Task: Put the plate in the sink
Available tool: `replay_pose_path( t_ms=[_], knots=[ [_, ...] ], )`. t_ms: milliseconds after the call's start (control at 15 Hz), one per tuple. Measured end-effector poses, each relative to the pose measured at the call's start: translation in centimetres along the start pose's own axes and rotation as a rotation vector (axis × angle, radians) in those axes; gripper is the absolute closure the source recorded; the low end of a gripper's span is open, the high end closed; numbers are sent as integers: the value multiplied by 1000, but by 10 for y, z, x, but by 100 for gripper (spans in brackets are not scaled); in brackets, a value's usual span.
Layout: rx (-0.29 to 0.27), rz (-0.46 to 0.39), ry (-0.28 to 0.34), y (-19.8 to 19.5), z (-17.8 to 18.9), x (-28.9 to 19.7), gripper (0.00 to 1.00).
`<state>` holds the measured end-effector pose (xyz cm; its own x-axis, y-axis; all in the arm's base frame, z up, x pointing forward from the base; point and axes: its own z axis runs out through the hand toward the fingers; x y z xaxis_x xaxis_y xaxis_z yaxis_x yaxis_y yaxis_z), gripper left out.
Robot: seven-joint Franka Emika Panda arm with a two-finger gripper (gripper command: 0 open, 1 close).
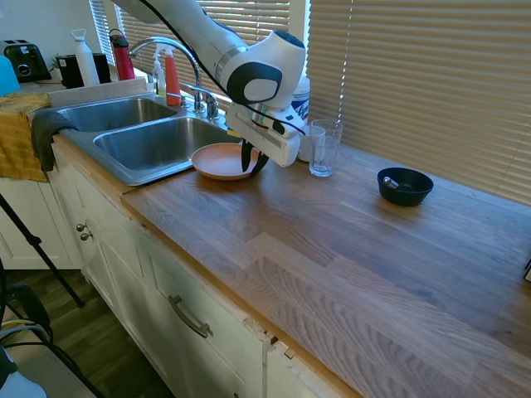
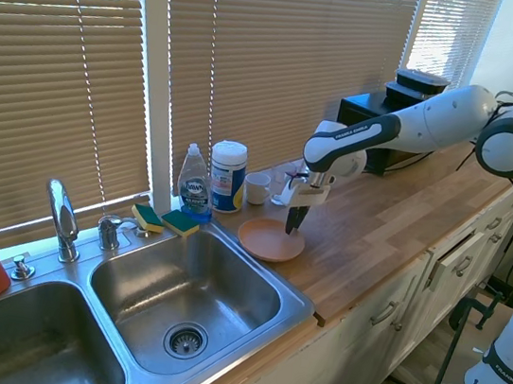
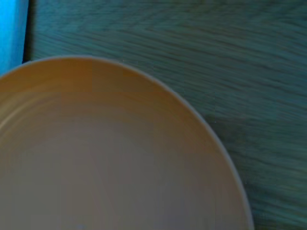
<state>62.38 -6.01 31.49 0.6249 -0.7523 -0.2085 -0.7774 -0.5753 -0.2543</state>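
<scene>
The plate sits mid-frame on the counter beside the sink; the gripper straddles its rim, fingers apart, apparently not yet clamped; lifting and placing remain.

Matt salmon plate, shiny steel sink, wood-grain countertop

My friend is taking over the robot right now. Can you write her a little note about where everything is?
Claw: down at the plate's rim on the side away from the sink; whether it is gripping is unclear.
Plate: on the wooden counter, right beside the sink's nearer basin, still outside it.
Done: the claw has reached the plate.
Left: confirm the grip, lift the plate, carry it over the basin, set it down inside.
</scene>
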Motion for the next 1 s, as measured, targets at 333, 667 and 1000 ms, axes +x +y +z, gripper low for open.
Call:
replay_pose_path(
  t_ms=[333,667,1000],
  knots=[
    [14,0,-8,1,0,1,100],
    [59,-33,-112,13,-4,10,100],
    [96,-82,-142,-4,-22,5,100]
  ],
)
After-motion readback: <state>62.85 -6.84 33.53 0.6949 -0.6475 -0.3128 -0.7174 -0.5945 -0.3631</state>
